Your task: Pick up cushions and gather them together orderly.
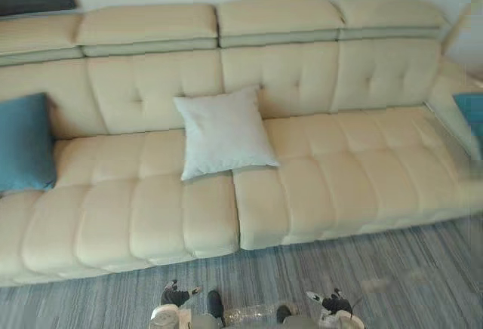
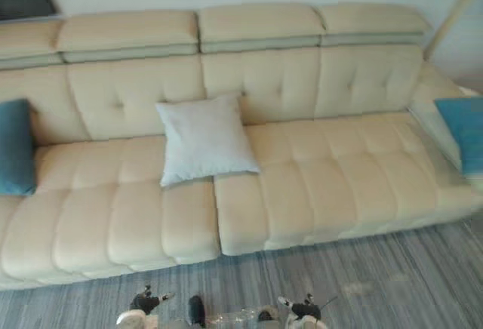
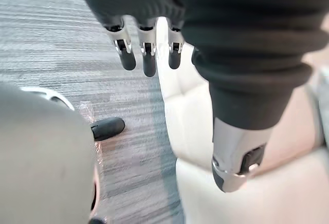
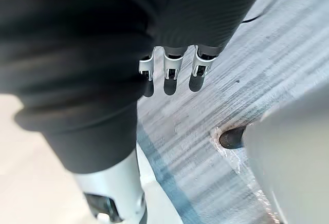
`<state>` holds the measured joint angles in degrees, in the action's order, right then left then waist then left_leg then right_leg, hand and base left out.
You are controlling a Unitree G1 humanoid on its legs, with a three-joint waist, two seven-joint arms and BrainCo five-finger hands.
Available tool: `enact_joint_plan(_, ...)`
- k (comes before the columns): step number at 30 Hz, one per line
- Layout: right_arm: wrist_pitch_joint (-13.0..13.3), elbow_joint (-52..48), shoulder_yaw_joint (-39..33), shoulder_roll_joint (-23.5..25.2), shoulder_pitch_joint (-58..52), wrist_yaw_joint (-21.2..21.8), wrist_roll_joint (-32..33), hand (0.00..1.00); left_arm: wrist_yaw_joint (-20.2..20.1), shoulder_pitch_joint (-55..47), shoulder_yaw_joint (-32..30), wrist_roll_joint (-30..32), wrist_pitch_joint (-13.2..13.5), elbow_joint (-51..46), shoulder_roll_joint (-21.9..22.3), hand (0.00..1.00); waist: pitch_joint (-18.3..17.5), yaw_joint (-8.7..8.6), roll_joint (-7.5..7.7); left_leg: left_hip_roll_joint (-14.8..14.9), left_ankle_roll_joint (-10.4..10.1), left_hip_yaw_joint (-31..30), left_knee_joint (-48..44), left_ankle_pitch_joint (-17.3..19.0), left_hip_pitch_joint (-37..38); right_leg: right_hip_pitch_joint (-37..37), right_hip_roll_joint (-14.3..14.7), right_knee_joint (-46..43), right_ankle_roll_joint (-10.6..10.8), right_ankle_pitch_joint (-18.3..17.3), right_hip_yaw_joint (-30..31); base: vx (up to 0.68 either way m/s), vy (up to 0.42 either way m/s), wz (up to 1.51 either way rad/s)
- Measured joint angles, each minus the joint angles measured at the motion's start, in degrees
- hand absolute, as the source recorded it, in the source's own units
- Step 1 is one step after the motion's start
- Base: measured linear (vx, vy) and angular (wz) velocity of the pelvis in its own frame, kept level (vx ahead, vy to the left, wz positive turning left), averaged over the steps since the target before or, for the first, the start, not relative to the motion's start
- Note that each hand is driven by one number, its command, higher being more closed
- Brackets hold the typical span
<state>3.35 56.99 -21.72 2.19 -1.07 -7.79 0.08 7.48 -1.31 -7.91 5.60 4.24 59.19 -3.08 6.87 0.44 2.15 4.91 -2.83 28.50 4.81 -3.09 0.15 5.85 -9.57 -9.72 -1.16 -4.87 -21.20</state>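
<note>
We're facing the long cream tufted sofa (image 1: 317, 186), and the worry, as we read it, is spread. The pale white square fabric cushion (image 1: 225, 133) leans on the backrest at the middle of the seat, right over the seam between the two seat sections. One teal fabric cushion (image 1: 24, 144) stands propped at the sofa's left end, and a second teal fabric cushion (image 2: 462, 133) sits at the far right end, by the corner. All three are well apart, so gathering them means carrying soft things along the sofa, and that's where we think it can slip. A pinch on one corner would probably let a cushion sag and drag across the tufting. A loose hold near the seat's front edge could drop it onto the grey striped carpet (image 1: 407, 269). The white one is only leaning, so a clumsy first touch might knock it flat or push it askew, and a hasty set-down would likely leave the group crooked rather than orderly. Now the hands: the left hand (image 1: 176, 296) and the right hand (image 1: 333, 302) both hang low over the carpet in front of the sofa, well short of every cushion. In the left wrist view the fingers (image 3: 148, 59) are straight and relaxed with the thumb standing apart, nothing between them. In the right wrist view the fingers (image 4: 168, 77) look the same, loose and empty, touching nothing.
</note>
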Motion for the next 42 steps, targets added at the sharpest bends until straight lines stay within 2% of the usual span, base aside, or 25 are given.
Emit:
enact_joint_plan(2, 0.0, 0.0, -0.1, -0.3, -0.4, 0.0, -0.1, 0.00, 0.0, 0.9, 0.0, 0.1, 0.0, 0.0, 0.0, 0.00, 0.2, -0.22, 0.23, 1.2, -0.2, 2.1, -3.7, 1.7, -0.1, 0.0, -0.7, -1.3, 0.3, 0.2, -3.9, 0.08, -0.068, -0.91)
enact_joint_plan(5, -0.4, 0.3, 0.4, -2.1, 0.5, 0.0, -0.2, 0.00, 0.0, 1.7, -0.2, 0.2, 0.1, 0.0, -0.1, 0.00, 1.0, -0.38, -1.06, 5.1, -1.3, 5.3, -12.6, 6.8, -0.3, 0.3, 0.4, -1.9, -0.7, -1.2, -4.6, 0.10, -0.128, -1.07)
enact_joint_plan(7, -0.7, 0.7, 0.6, -3.8, 1.2, -0.1, -0.2, 0.00, 0.0, 1.8, -0.1, 0.3, 0.1, -0.1, 0.1, 0.00, 1.1, -0.47, -1.74, 7.5, -1.6, 7.7, -15.6, 7.9, -0.2, 0.9, -3.1, -7.2, -3.7, -6.3, -13.4, 0.11, -0.151, -1.04)
enact_joint_plan(8, -0.7, 0.9, 0.9, -4.3, 1.4, -0.1, -0.2, 0.00, 0.1, 1.8, 0.0, 0.3, 0.1, -0.1, -0.3, 0.00, 1.0, -0.34, -1.60, 8.8, -3.0, 8.7, -17.4, 9.2, -0.1, 0.7, -3.7, -8.0, -3.1, -5.6, -16.4, 0.11, -0.113, -1.12)
enact_joint_plan(9, -0.8, 1.6, 1.8, -5.2, 1.5, -0.1, -0.2, 0.00, 0.1, 2.1, -0.1, 0.2, 0.0, 0.1, -0.7, 0.00, 1.3, -0.37, -2.25, 11.6, -5.0, 8.6, -20.2, 11.6, -0.1, 0.4, -0.6, -6.9, 0.1, -4.3, -14.4, 0.16, -0.144, -1.02)
enact_joint_plan(13, -1.1, 3.1, 2.2, -5.5, 2.7, -0.1, -0.2, 0.00, 0.0, 1.7, 0.1, 0.2, 0.0, 1.0, -0.2, 0.00, 1.2, 0.18, -2.42, 19.2, -5.1, 9.2, -30.3, 12.0, 0.8, -0.6, 5.9, -5.0, -1.2, -4.6, -8.3, 0.17, -0.200, -1.10)
enact_joint_plan(14, -1.1, 3.5, 3.0, -6.3, 2.4, 0.0, -0.2, 0.00, 0.0, 1.1, 0.0, 0.2, -0.1, 0.9, 0.9, 0.00, 1.7, -0.04, -3.38, 23.4, -1.9, 5.8, -39.9, 11.2, -0.2, -2.6, 8.8, -4.7, -2.3, -5.4, -5.8, 0.13, -0.198, -1.11)
enact_joint_plan(15, -1.1, 3.9, 3.1, -6.5, 2.3, 0.0, -0.2, 0.00, 0.0, 1.1, 0.0, 0.2, 0.0, 0.8, 0.9, 0.00, 1.8, 0.05, -3.60, 24.3, 0.8, 3.9, -43.0, 10.2, -1.2, -3.4, 9.3, -4.5, -2.5, -5.6, -5.0, 0.13, -0.197, -1.06)
enact_joint_plan(16, -1.1, 5.0, 4.0, -7.1, 2.1, -0.1, -0.1, 0.00, 0.0, 1.1, 0.0, -0.1, 0.1, 0.2, 0.6, 0.00, 2.0, 0.15, -3.52, 25.4, 7.7, -1.8, -50.8, 6.6, -4.6, -5.2, 10.6, -3.5, -3.1, -5.9, -2.3, 0.11, -0.067, -0.92)
enact_joint_plan(18, -1.1, 5.3, 3.9, -7.5, 2.1, -0.5, 0.0, 0.00, 0.0, 1.0, 0.6, -0.7, 0.4, -0.3, 0.5, 0.00, 2.5, 0.55, -3.61, 19.0, 1.5, -14.7, -58.4, 15.1, -11.0, -6.9, 10.7, -2.7, -4.1, -6.5, 2.4, 0.18, 0.033, -1.23)
enact_joint_plan(19, -1.1, 5.6, 3.8, -7.9, 2.0, -0.8, 0.0, 0.00, 0.1, 0.5, 0.7, -1.3, 0.3, -0.9, 0.6, 0.00, 2.5, 1.00, -3.69, 14.2, -0.1, -18.2, -57.4, 17.7, -13.1, -7.4, 10.7, -2.2, -4.2, -6.5, 5.4, 0.19, 0.085, -1.48)
enact_joint_plan(22, -1.2, 5.9, 3.4, -8.0, 1.0, -1.2, 0.0, 0.00, 0.1, 0.2, 1.4, -2.5, 0.5, -2.5, 1.1, 0.00, 3.0, 2.39, -4.66, 4.0, -0.7, -23.8, -43.5, 19.3, -17.4, -9.6, 11.5, 0.3, -4.4, -6.5, 12.4, 0.22, 0.115, -1.32)
enact_joint_plan(23, -1.1, 6.0, 2.4, -7.8, 1.0, -1.3, 0.0, 0.00, 0.1, 0.2, 1.8, -2.4, 0.5, -2.7, 1.6, 0.00, 3.0, 2.73, -5.02, 0.5, -2.7, -27.3, -33.4, 17.5, -17.7, -10.0, 11.7, 1.2, -4.2, -6.7, 15.0, 0.20, 0.146, -1.15)
enact_joint_plan(24, -1.1, 6.0, 2.1, -7.7, 1.2, -1.3, 0.0, 0.00, 0.0, 0.2, 2.0, -2.4, 0.5, -2.8, 1.8, 0.00, 3.1, 3.05, -5.42, -1.0, -3.0, -29.3, -26.9, 15.1, -17.9, -10.2, 12.0, 1.7, -4.0, -6.8, 16.7, 0.24, 0.173, -1.20)
enact_joint_plan(25, -1.1, 6.0, 1.8, -7.2, 1.2, -1.3, -0.1, 0.00, 0.0, 0.3, 2.2, -2.6, 0.6, -3.0, 1.7, 0.00, 3.4, 3.67, -5.48, -2.1, -3.2, -30.8, -23.1, 9.1, -17.3, -11.1, 12.1, 2.9, -3.8, -6.7, 19.3, 0.33, 0.183, -1.22)
enact_joint_plan(26, -1.1, 6.0, 1.8, -6.3, 1.2, -1.4, 0.0, 0.00, 0.0, 0.3, 2.2, -2.6, 0.6, -2.9, 1.3, 0.00, 3.2, 4.25, -5.02, -2.9, -1.9, -30.1, -20.1, 5.3, -14.9, -12.1, 11.4, 4.5, -2.7, -6.8, 22.5, 0.45, 0.188, -1.06)
enact_joint_plan(29, -1.2, 5.6, 1.6, -6.2, 1.0, -1.3, -0.1, 0.00, -0.3, 0.7, 1.9, -2.6, 0.6, -3.3, 1.1, 0.00, 3.9, 4.35, -4.26, -3.4, 1.4, -28.4, -27.6, 9.9, -16.5, -12.7, 10.2, 4.7, -0.3, -6.2, 25.7, 0.39, 0.145, -0.65)
enact_joint_plan(30, -1.1, 4.9, 1.6, -6.3, 0.6, -1.3, -0.1, 0.00, -0.4, 0.4, 0.7, -2.5, 0.6, -3.4, 1.1, 0.00, 3.6, 4.52, -3.96, -3.9, 2.2, -27.9, -30.3, 13.5, -15.4, -12.6, 9.4, 1.8, 1.4, -7.8, 28.4, 0.32, 0.143, -0.66)
enact_joint_plan(32, -0.6, 4.4, 1.6, -6.3, 1.0, -1.3, -0.2, 0.00, -0.4, 0.3, -0.1, -2.4, 0.5, -3.3, 1.1, 0.00, 2.9, 5.08, -3.52, -4.2, 2.4, -25.9, -30.1, 16.9, -14.0, -10.1, 9.0, -5.1, 3.7, -11.4, 30.3, 0.28, 0.099, -0.85)
enact_joint_plan(33, -0.6, 4.4, 1.6, -6.4, 1.2, -1.1, -0.2, 0.00, -0.4, 0.2, 0.0, -2.5, 0.4, -3.1, 1.2, 0.00, 2.8, 5.32, -3.08, -4.5, 3.0, -23.2, -29.3, 18.2, -12.0, -5.5, 8.4, -15.8, 8.0, -13.8, 31.4, 0.36, 0.118, -0.91)
enact_joint_plan(35, -0.6, 4.4, 1.6, -6.4, 0.4, -1.1, -0.2, 0.00, -0.4, -0.1, 0.3, -2.4, 0.2, -2.7, 0.9, 0.00, 2.8, 4.96, -2.93, -5.4, 3.9, -21.1, -29.1, 19.7, -8.4, 0.2, 6.9, -31.3, 17.1, -13.8, 30.2, 0.31, 0.092, -0.47)
enact_joint_plan(37, -0.8, 4.7, 1.5, -6.2, 0.2, -0.7, -0.1, 0.00, -0.3, -0.3, 2.5, -2.6, 0.1, -2.4, -0.1, 0.00, 2.9, 4.34, -2.72, -5.7, 4.3, -19.6, -26.9, 20.3, -3.5, 4.3, 4.5, -41.4, 15.7, -13.8, 25.7, 0.35, 0.051, -0.29)
enact_joint_plan(38, -0.8, 4.7, 1.7, -6.5, 0.6, -0.6, -0.2, 0.00, -0.2, -0.4, 3.3, -2.7, 0.0, -2.2, -0.4, 0.00, 3.0, 4.24, -2.85, -5.5, 4.3, -19.5, -24.3, 20.3, -0.5, 5.9, 3.1, -42.8, 12.6, -14.7, 21.4, 0.36, 0.004, -0.40)
enact_joint_plan(40, -0.7, 4.6, 1.7, -6.8, 1.2, -0.7, -0.1, 0.00, 0.0, -0.4, 4.3, -3.1, -0.1, -2.2, -0.9, 0.00, 3.3, 3.64, -3.66, -3.5, 4.3, -19.1, -19.7, 20.3, 4.6, 8.3, 1.2, -40.1, 6.6, -16.5, 12.8, 0.39, -0.072, -0.34)
enact_joint_plan(42, -0.6, 4.3, 1.8, -6.8, 2.2, -0.6, -0.1, 0.00, 0.0, -0.3, 4.6, -3.5, -0.1, -2.1, -0.8, 0.00, 3.8, 3.05, -4.78, -1.0, 4.2, -18.0, -17.4, 20.3, 7.8, 11.6, 1.2, -33.7, 5.1, -16.2, 8.3, 0.35, -0.140, -0.30)
